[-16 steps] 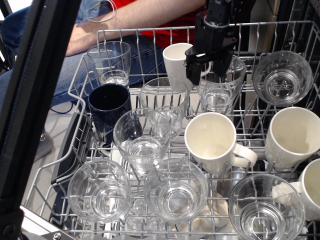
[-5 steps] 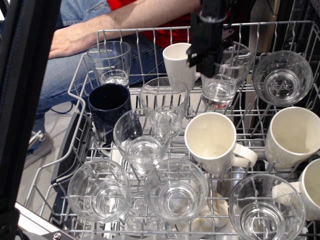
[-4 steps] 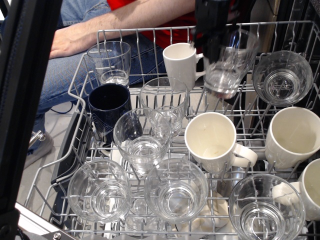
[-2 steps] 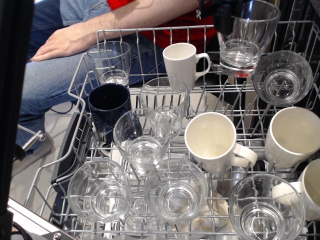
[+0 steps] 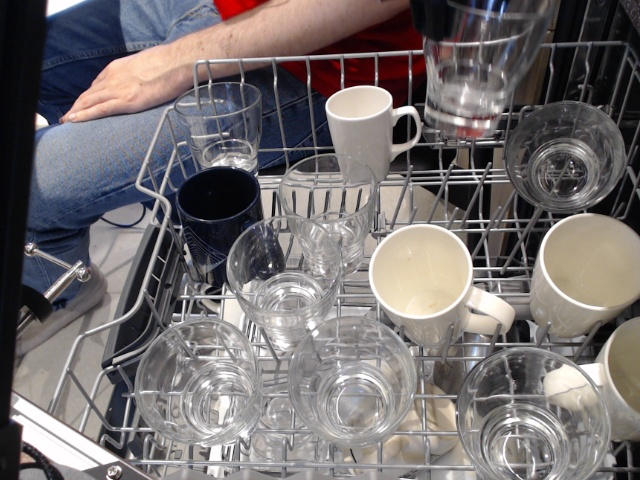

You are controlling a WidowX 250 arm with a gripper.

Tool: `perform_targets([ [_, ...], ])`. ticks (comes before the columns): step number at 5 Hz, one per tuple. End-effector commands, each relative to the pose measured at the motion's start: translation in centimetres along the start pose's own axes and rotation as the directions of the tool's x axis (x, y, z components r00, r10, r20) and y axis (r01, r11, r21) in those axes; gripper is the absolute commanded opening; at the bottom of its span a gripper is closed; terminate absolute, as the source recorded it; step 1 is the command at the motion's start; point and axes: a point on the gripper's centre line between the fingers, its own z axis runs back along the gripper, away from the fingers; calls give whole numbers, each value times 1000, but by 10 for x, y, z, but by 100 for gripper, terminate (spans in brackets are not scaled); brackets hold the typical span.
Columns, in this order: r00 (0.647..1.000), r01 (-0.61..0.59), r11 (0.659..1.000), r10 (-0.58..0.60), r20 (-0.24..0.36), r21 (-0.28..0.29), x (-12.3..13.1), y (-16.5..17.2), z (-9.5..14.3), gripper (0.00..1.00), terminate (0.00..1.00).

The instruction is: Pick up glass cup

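The wire dish rack (image 5: 200,72) fills nearly the whole view, loaded with clear glasses and mugs, and beyond its far edge a seated person's hand (image 5: 120,85) rests on a jeans-clad leg. Inside the rack, a large white mug (image 5: 428,285) lies tilted near the middle, a dark navy mug (image 5: 218,215) stands toward the left side, and a smaller white mug (image 5: 365,125) sits upright at the far edge. The glass cup (image 5: 475,65) hangs clear above the rack's far right part, its thick base lowest and its rim cut off by the frame's top edge — only a dark scrap of the claw (image 5: 432,12) shows beside it, so whether it pinches the glass cannot be told.
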Motion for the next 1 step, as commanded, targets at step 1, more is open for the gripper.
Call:
perform_targets([
  [1,985,100,986,-79,151,-137,16,-1,81,0,100],
])
